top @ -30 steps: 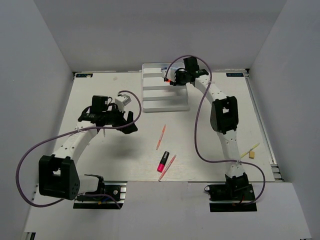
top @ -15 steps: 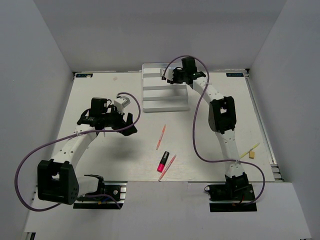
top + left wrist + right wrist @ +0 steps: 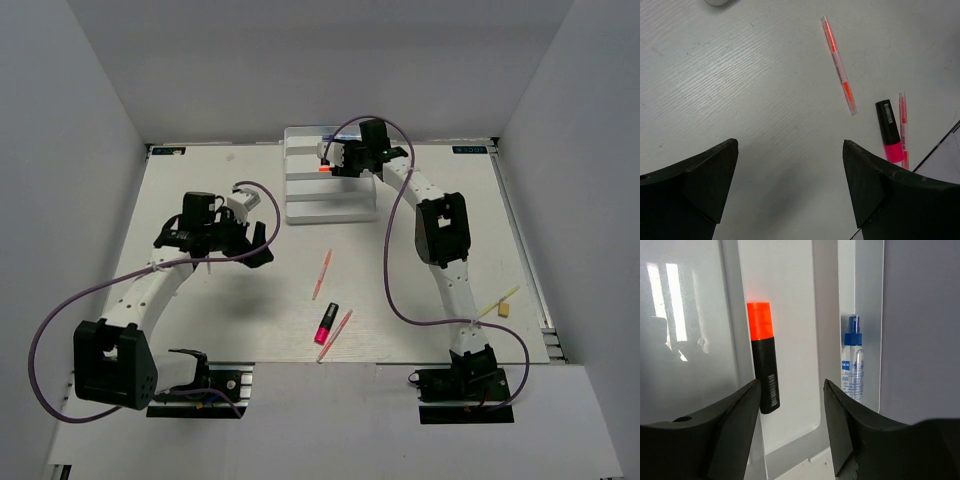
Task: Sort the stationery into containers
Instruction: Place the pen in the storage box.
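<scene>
Orange-and-black marker (image 3: 762, 357) now released, in tray (image 3: 790, 280)

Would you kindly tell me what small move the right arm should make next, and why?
Probably lift the right end effector straight up from the white tray: its jaws stand open and the orange-and-black marker lies in a row beneath them, so nothing seems left to place here.

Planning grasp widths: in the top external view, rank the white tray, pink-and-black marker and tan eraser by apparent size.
1. White tray, by far largest.
2. Pink-and-black marker.
3. Tan eraser, smallest.
All lie at similar depth, so nearness hardly skews this.
</scene>
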Robot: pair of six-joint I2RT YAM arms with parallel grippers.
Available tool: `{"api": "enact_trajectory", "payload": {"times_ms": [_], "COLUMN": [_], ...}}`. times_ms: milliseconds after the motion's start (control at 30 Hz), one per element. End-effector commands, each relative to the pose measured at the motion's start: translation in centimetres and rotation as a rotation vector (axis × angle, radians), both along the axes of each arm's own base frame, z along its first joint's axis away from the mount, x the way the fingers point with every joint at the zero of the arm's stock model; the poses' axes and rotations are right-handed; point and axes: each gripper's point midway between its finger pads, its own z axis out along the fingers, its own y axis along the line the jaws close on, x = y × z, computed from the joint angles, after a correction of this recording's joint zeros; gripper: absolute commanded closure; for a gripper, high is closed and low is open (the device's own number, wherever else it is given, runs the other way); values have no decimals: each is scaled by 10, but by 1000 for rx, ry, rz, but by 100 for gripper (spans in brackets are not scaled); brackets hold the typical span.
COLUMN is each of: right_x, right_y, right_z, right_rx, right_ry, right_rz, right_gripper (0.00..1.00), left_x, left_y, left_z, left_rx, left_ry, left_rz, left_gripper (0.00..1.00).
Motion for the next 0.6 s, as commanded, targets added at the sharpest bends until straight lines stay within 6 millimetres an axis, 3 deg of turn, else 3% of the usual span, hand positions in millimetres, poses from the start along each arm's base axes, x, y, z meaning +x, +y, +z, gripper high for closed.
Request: {"api": "enact_trajectory", "payload": {"times_ms": [0, 33, 133, 167, 200, 233, 267, 333, 367, 400, 433, 467, 533, 567], "right_x": [-2, -2, -3, -7, -10, -22, -35, -59, -88, -101, -113, -142, -162, -182], "right_y": [7, 7, 7, 8, 7, 10, 7, 1, -8, -15, -22, -33, -53, -65], "right_z": [22, 24, 58, 90, 106, 123, 166, 199, 214, 214, 222, 219, 220, 218], "right_rx": [32, 48, 152, 224, 283, 396, 485, 610, 674, 689, 714, 738, 759, 759], "right_ry": [-32, -24, 4, 6, 39, 147, 167, 281, 377, 413, 421, 476, 502, 516], "right_rz": [11, -1, -61, -78, -106, -171, -194, -242, -276, -298, -309, -352, -395, -425], "right_gripper": [41, 42, 42, 43, 43, 43, 44, 44, 46, 47, 47, 47, 47, 48], "left_x": [4, 3, -10, -15, -17, -21, -25, -34, -40, -42, -55, -60, -71, -82], "left_y": [2, 2, -9, -11, -12, -17, -19, -34, -41, -46, -64, -72, -84, -97], "left_z": [22, 25, 32, 33, 34, 35, 35, 37, 29, 28, 23, 14, 4, -3], "left_rx": [12, 10, -15, -15, -7, 4, 14, 28, 41, 65, 74, 97, 132, 152], "left_ry": [-49, -51, -38, -35, -38, -46, -34, -17, 42, 52, 85, 117, 152, 162], "left_rz": [19, 16, -36, -51, -56, -83, -92, -145, -161, -159, -208, -225, -245, -291], "left_gripper": [6, 6, 10, 11, 11, 13, 15, 17, 18, 18, 19, 21, 22, 22]}}
